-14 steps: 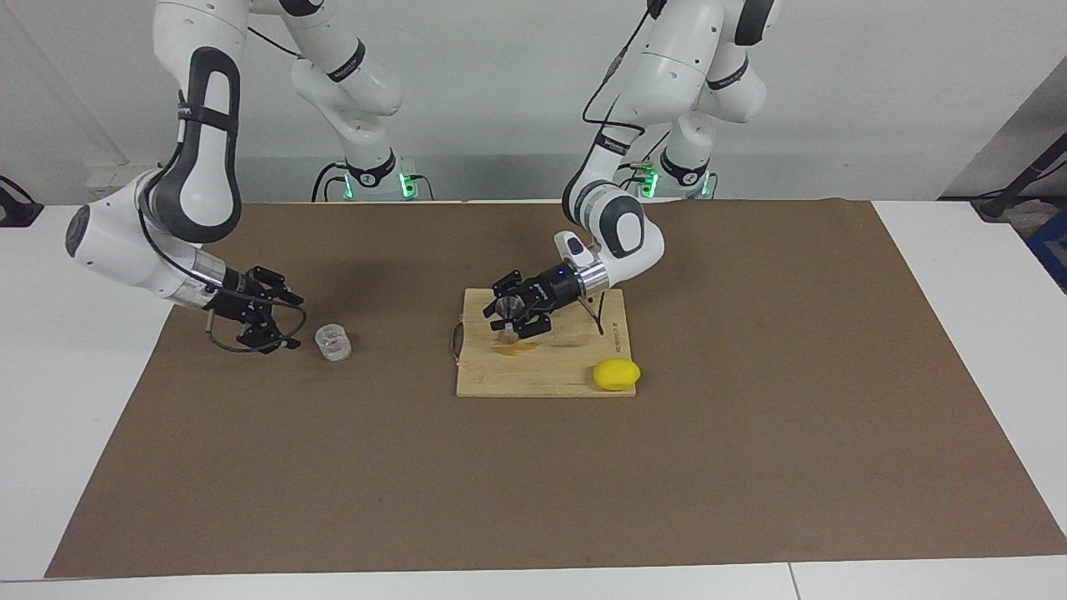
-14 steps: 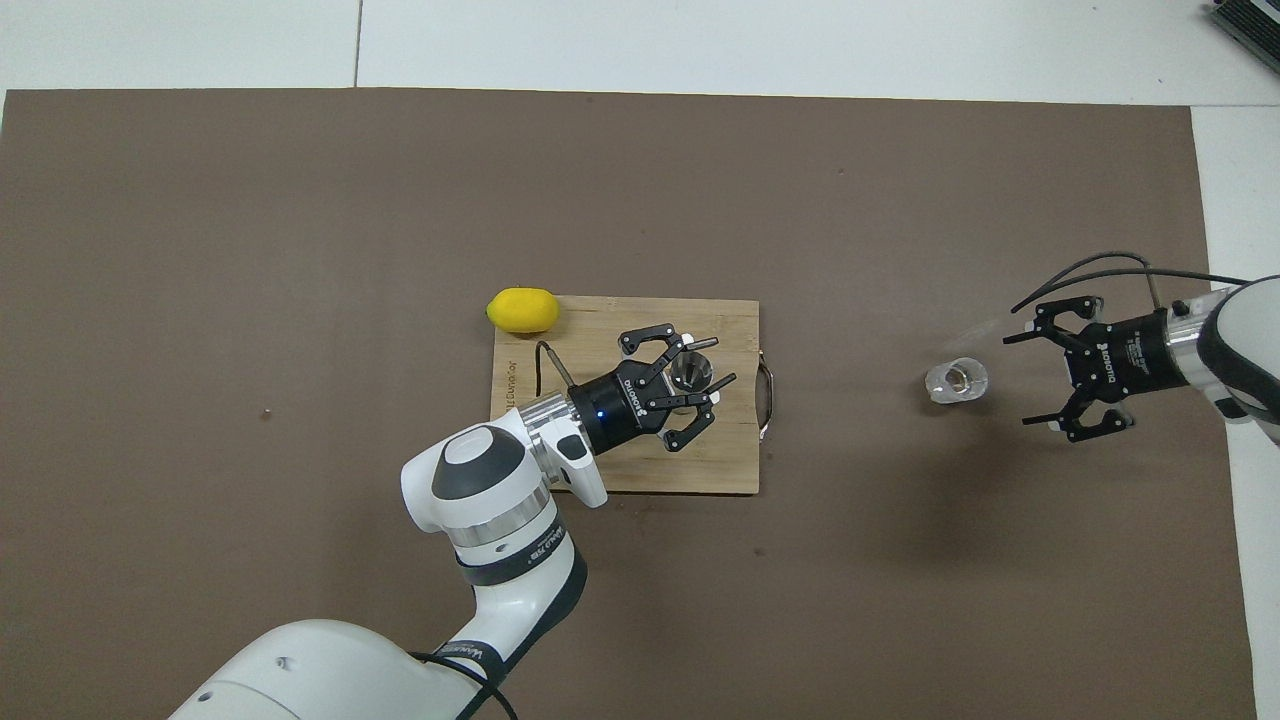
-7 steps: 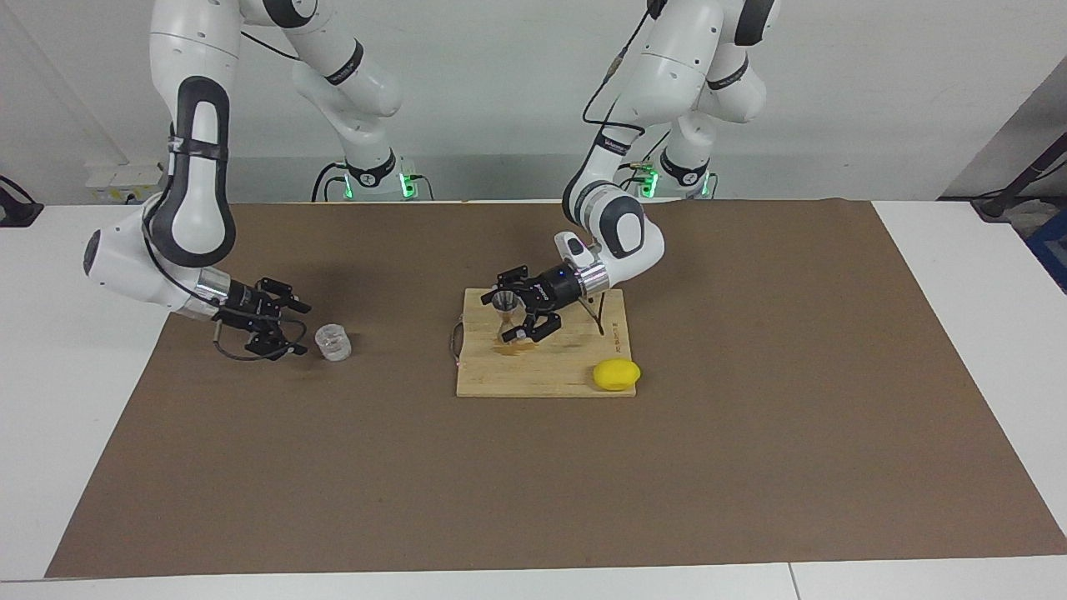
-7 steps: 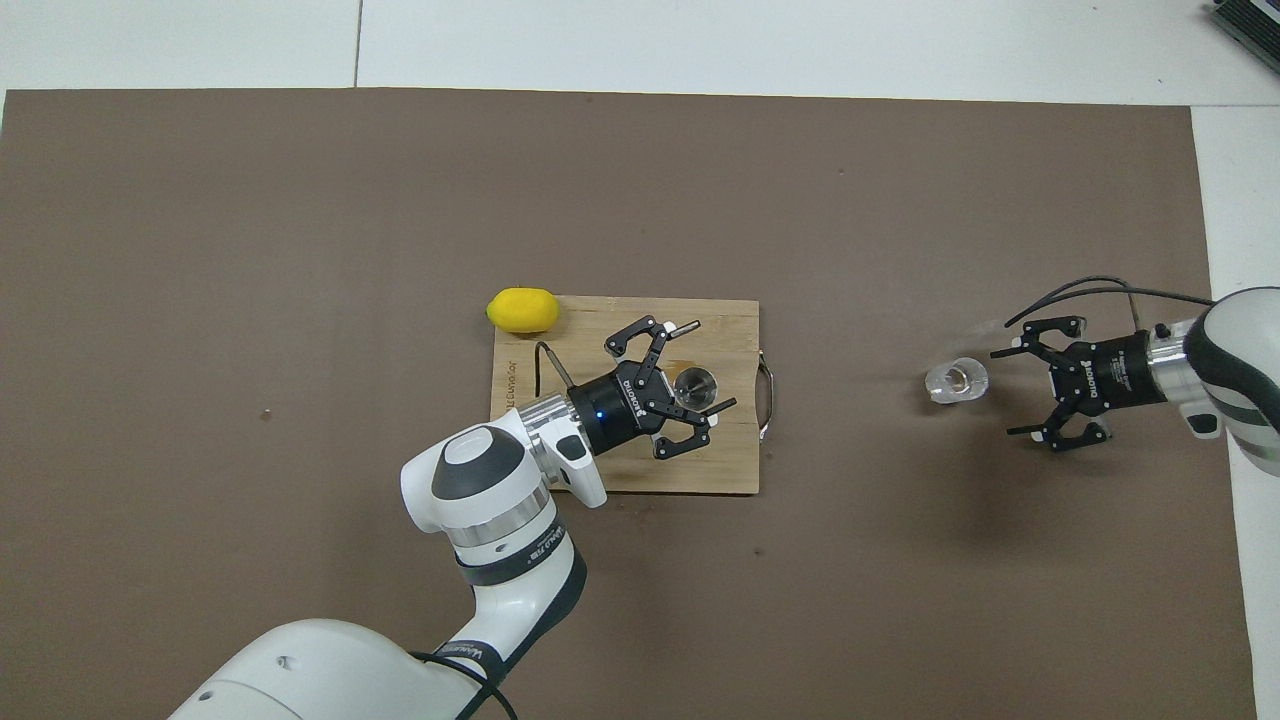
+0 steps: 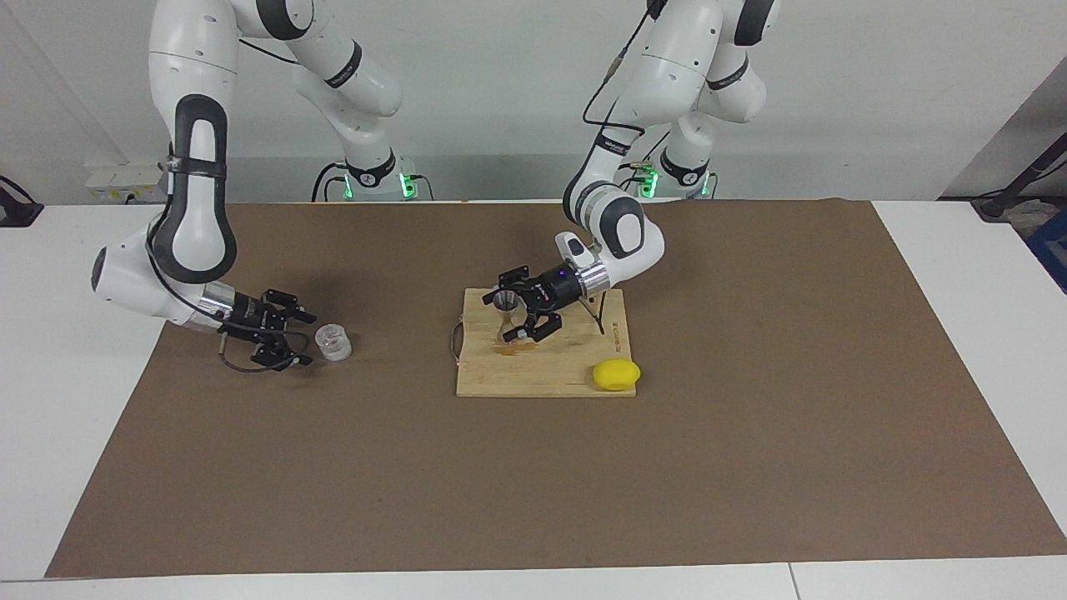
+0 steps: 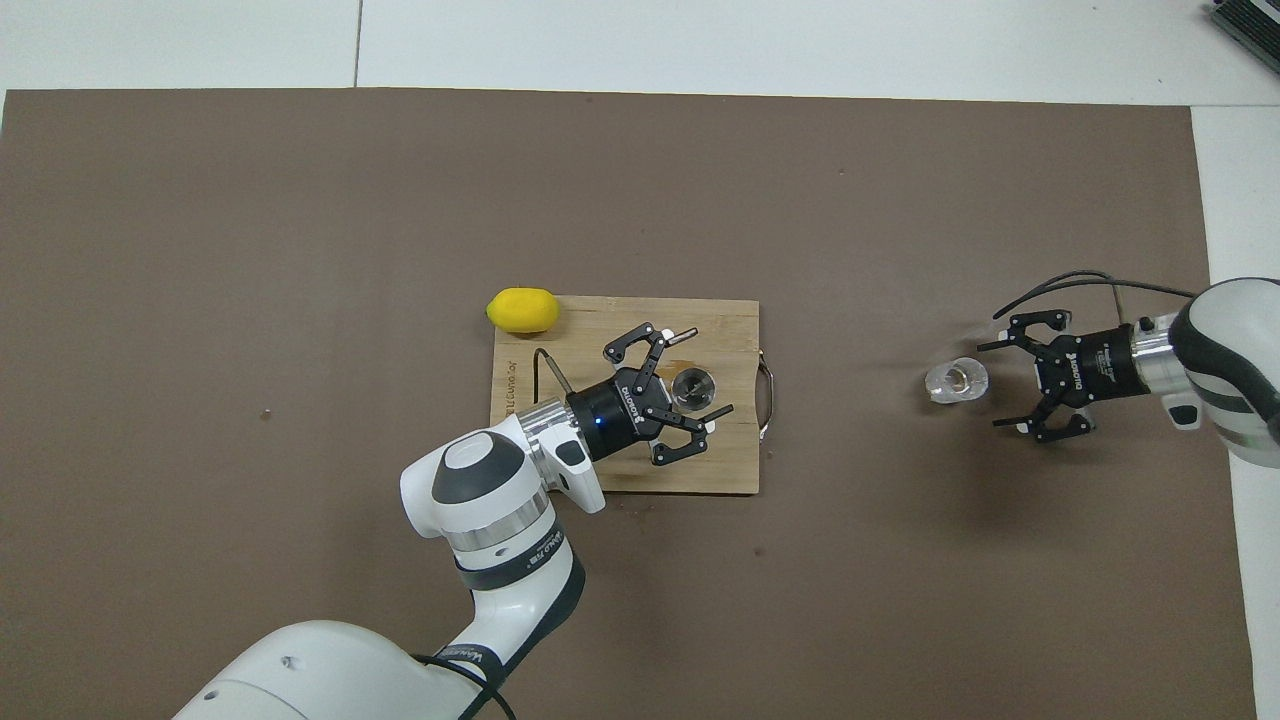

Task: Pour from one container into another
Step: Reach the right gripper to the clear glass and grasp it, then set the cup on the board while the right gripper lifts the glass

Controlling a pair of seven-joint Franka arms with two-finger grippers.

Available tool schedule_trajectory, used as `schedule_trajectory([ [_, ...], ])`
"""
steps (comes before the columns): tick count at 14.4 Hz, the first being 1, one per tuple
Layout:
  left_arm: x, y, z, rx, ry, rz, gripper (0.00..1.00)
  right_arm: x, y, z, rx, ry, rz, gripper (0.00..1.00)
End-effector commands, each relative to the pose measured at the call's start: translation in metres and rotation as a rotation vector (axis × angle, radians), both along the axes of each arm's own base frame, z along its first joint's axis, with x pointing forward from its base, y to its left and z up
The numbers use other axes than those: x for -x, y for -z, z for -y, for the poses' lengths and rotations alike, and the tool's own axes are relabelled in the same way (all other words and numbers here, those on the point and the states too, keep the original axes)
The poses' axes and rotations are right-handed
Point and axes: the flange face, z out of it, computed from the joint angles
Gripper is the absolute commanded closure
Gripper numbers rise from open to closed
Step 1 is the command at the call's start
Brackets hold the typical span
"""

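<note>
Between my left gripper's (image 5: 518, 315) spread fingers (image 6: 684, 333) stands the jigger (image 5: 504, 304), upright on the cutting board (image 5: 575, 375), and I cannot tell whether either finger touches it. My right gripper (image 5: 302, 339) hangs low just beside the glass (image 5: 333, 342), its fingers (image 6: 1007, 423) wide apart and holding nothing. That glass rests on the brown mat (image 5: 533, 467) toward my right arm's end of the table, well apart from the board.

I judge the glass stiff, smooth and breakable, heavy for its size with those thick walls; I would take it by the sides, about halfway up, firmly enough that it cannot slip when tipped. The jigger looks light and top-heavy on its narrow waist, so it would topple at a nudge; the waist is where I would hold it.

Something small and pale shows at the bottom of the glass, though what it is I cannot tell. The jigger's open mouth shows only metal. A lemon (image 5: 617, 374) lies at the board's corner.
</note>
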Motion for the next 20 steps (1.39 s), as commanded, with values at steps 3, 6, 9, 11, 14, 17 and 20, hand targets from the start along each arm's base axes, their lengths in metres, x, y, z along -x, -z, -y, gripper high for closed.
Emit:
schedule_trajectory([
  [3, 0.014, 0.006, 0.006, -0.047, 0.004, 0.145, 0.0, -0.002, 0.005, -0.012, -0.024, -0.01, 0.025, 0.02],
  [6, 0.016, 0.008, 0.006, -0.05, 0.007, 0.14, 0.0, -0.002, 0.005, -0.016, -0.048, 0.009, 0.029, 0.04],
  [9, 0.02, 0.01, 0.005, -0.053, 0.011, 0.134, 0.0, -0.004, 0.005, -0.02, -0.048, 0.001, 0.034, 0.06],
  [11, 0.022, 0.012, 0.004, -0.054, 0.012, 0.13, 0.0, -0.003, 0.007, -0.025, -0.059, 0.014, 0.035, 0.07],
  [14, 0.022, 0.011, 0.004, -0.046, 0.014, 0.134, 0.0, -0.004, 0.008, -0.031, -0.066, 0.019, 0.04, 0.08],
  [17, 0.025, 0.012, 0.001, -0.033, 0.017, 0.131, 0.0, -0.002, 0.009, -0.031, -0.068, 0.022, 0.036, 0.22],
  [20, 0.028, 0.013, -0.003, -0.021, 0.017, 0.129, 0.0, -0.003, 0.009, -0.031, -0.069, 0.025, 0.032, 0.53],
])
